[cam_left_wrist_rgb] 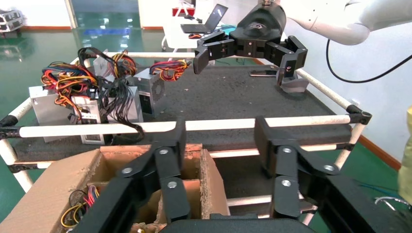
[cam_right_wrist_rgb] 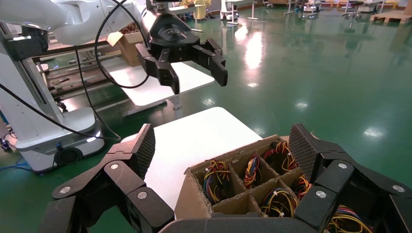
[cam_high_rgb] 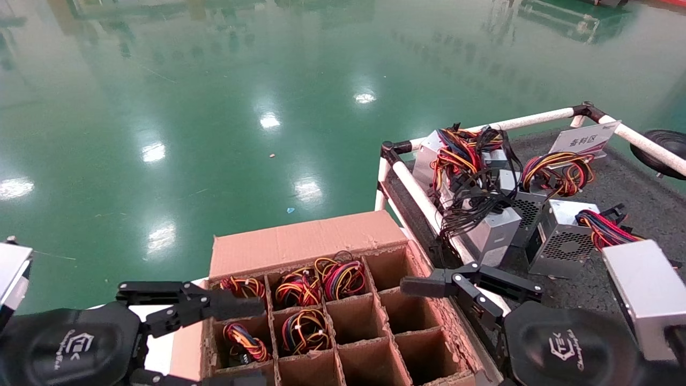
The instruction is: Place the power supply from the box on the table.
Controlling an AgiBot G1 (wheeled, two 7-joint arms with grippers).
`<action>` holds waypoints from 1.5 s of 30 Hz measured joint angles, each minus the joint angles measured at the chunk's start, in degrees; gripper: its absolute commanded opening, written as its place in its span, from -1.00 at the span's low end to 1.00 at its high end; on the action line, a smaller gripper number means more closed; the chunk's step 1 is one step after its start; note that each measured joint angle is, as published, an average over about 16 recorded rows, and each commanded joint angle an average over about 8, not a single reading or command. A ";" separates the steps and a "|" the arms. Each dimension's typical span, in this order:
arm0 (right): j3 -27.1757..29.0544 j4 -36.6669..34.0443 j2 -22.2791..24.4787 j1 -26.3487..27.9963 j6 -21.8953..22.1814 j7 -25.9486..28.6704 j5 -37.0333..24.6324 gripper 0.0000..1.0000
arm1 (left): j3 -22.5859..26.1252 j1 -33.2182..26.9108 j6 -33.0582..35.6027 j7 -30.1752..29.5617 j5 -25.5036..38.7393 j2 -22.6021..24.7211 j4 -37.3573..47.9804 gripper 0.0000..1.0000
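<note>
Glossy green floor [cam_high_rgb: 214, 107] surrounds the box [cam_high_rgb: 321, 321] and table [cam_high_rgb: 616, 182]; both tools, left [cam_high_rgb: 187, 332] and right [cam_high_rgb: 455, 321], gape empty.

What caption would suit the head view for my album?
Both open grippers, left and right, hover over the box of wired power supplies, beside the table.

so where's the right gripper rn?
In the head view the right gripper hangs open on the right, over the box's right edge, next to the table's white rail, holding nothing.
</note>
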 measured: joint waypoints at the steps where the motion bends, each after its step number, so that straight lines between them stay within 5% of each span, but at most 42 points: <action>1: 0.00 0.00 0.00 0.00 0.00 0.00 0.00 1.00 | 0.00 0.00 0.00 0.00 0.00 0.00 0.00 -1.00; 22: 0.00 0.00 0.00 0.00 0.00 0.00 0.00 1.00 | 0.00 0.00 0.00 0.00 0.00 0.00 0.00 -1.00; 23: 0.00 0.00 0.00 0.00 0.00 0.00 0.00 1.00 | 0.00 0.00 0.00 0.00 0.00 0.00 0.00 -0.88; 30: -0.01 -0.02 0.01 -0.02 0.02 0.00 -0.04 1.00 | 0.00 0.00 0.00 0.00 0.00 0.00 0.00 0.87; 31: -0.03 -0.06 0.01 -0.04 0.05 -0.02 -0.11 1.00 | 0.00 0.00 0.00 0.00 0.00 0.00 0.00 1.00; 45: -5.05 -7.22 -7.54 2.41 6.17 -6.43 -12.92 1.00 | 0.00 0.00 0.00 0.00 0.00 0.00 0.01 1.00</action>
